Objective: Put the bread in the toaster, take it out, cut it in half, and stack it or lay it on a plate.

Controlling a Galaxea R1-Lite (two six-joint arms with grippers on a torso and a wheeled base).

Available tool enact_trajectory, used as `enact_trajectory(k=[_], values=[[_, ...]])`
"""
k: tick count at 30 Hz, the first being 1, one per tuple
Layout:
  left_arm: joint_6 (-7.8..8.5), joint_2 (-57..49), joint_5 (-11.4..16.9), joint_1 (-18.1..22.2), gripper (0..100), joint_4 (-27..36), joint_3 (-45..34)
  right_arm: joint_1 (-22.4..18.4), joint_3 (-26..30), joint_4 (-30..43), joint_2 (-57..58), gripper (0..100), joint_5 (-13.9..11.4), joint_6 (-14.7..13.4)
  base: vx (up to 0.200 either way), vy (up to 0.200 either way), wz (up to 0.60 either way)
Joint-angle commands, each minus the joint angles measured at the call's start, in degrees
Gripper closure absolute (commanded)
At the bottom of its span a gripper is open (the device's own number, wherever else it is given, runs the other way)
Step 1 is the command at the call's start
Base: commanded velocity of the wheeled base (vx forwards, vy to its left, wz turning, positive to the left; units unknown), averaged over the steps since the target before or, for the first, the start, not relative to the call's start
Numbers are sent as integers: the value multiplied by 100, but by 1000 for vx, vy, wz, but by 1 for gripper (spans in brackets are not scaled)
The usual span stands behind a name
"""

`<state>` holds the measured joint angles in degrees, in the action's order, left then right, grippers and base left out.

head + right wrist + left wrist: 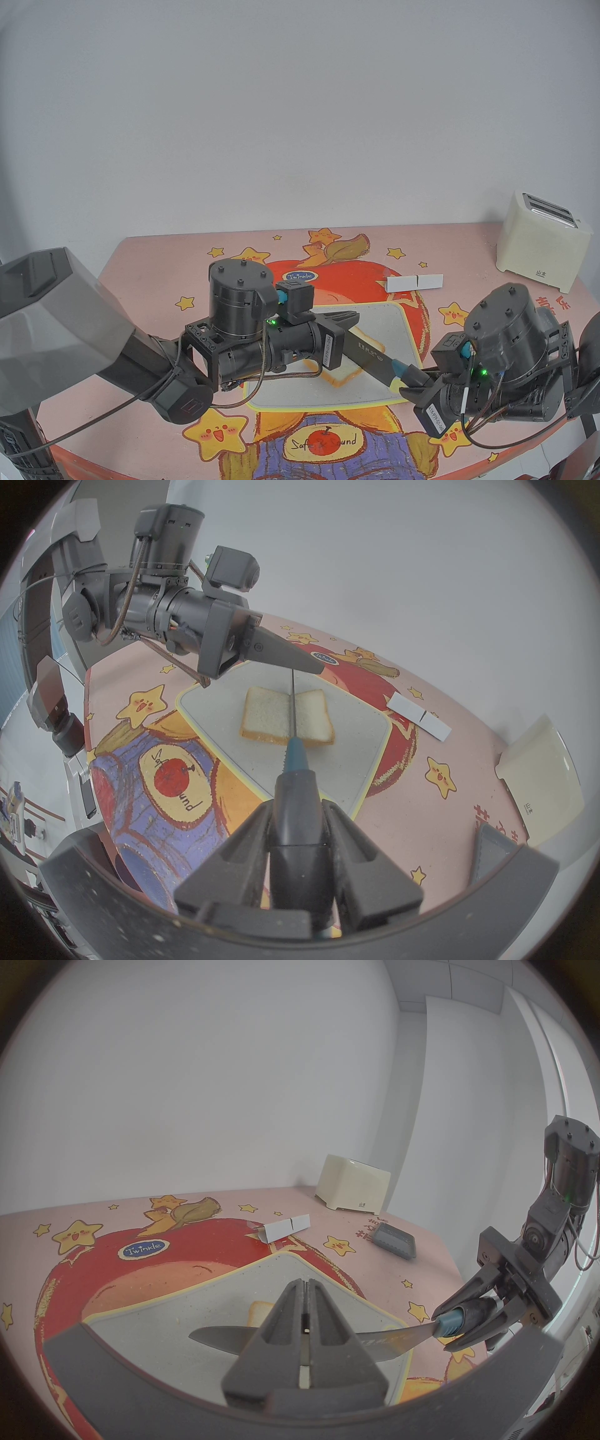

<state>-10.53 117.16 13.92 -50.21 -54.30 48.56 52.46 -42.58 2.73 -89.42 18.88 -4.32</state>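
Observation:
A slice of white bread (265, 714) lies flat on the grey cutting board (356, 755) in the middle of the table. My right gripper (299, 802) is shut on the handle of a knife (295, 755). The blade stands on edge across the middle of the slice. In the head view the knife (375, 356) runs from the right gripper (415, 380) over the bread (347, 374). My left gripper (319, 666) is shut with nothing in it. It hangs at the far edge of the slice, near the blade tip. The cream toaster (540, 240) stands at the back right.
A folded white card (414, 283) lies behind the cutting board (394, 325). A small dark tray (394, 1239) sits on the table in front of the toaster (353, 1184). The table's front edge runs close under both arms.

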Motion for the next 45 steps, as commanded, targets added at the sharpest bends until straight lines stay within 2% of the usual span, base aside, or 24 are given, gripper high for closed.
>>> enact_trajectory(k=[1, 11, 19, 45], values=[[-1, -9, -3, 3, 100, -20, -39, 1, 31, 17, -49, 100, 1, 1, 0, 0, 0], [-1, 43, -3, 3, 100, -20, -101, 1, -101, -9, 3, 100, 1, 1, 0, 0, 0], [-1, -18, -3, 3, 100, -20, -39, 1, 119, -1, -41, 100, 1, 1, 0, 0, 0], [-1, -18, -3, 12, 100, -20, -48, 19, 110, 17, 82, 100, 1, 1, 0, 0, 0]])
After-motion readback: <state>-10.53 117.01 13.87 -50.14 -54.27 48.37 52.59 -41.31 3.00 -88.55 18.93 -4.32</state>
